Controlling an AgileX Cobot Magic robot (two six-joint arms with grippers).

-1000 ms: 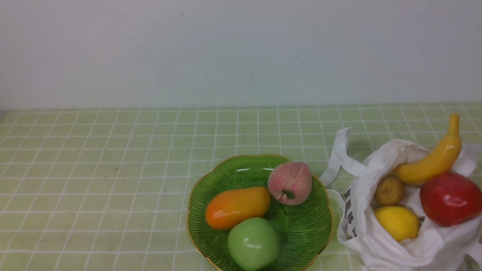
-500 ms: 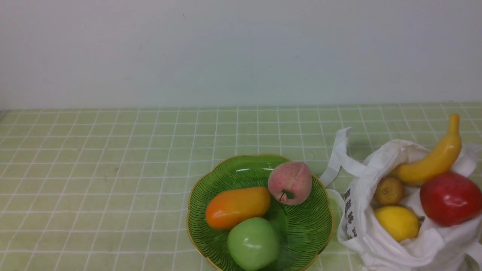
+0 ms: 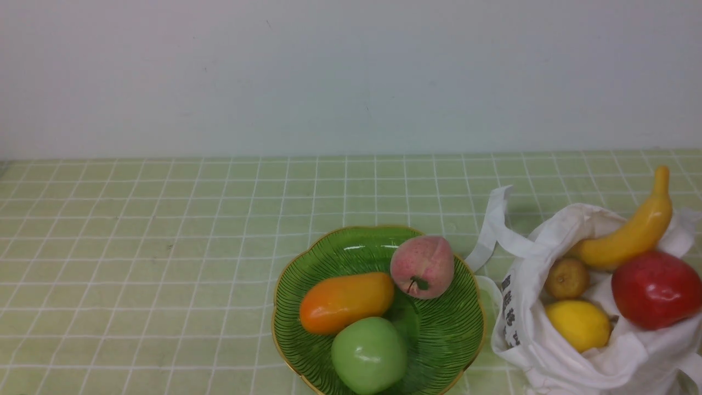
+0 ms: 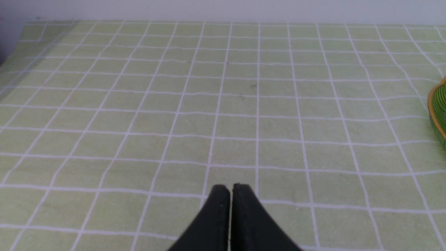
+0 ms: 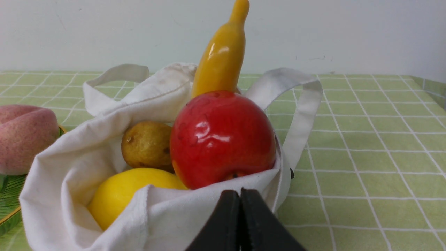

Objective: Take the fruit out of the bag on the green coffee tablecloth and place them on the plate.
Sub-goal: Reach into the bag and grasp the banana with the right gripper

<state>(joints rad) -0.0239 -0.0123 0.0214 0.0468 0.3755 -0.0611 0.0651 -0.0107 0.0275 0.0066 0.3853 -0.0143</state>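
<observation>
- The bag point(image 3: 554, 356) slumps open at the lower right of the front view on the green coffee tablecloth point(image 3: 164, 247), just beside the plate point(image 3: 455, 334) at lower centre.
- Four fruits lie in it: the banana point(image 3: 630, 236) pokes up out of the mouth, the red apple point(image 3: 655, 289) rides on top at the right edge, and the lemon point(image 3: 578, 325) and small round fruit point(image 3: 566, 278) sit nearer the plate.
- The right gripper point(image 5: 240, 195) waits just before the bag's near hem, fingers pressed together and empty.
- The left gripper point(image 4: 230, 190) — likewise closed and holding nothing — hangs over bare cloth.
- The apple looks the likeliest pick. The jaws should spread wide first, come in above the hem so no fabric gets pinched, and clamp across the broadest part — the skin is glossy and may slip.
</observation>
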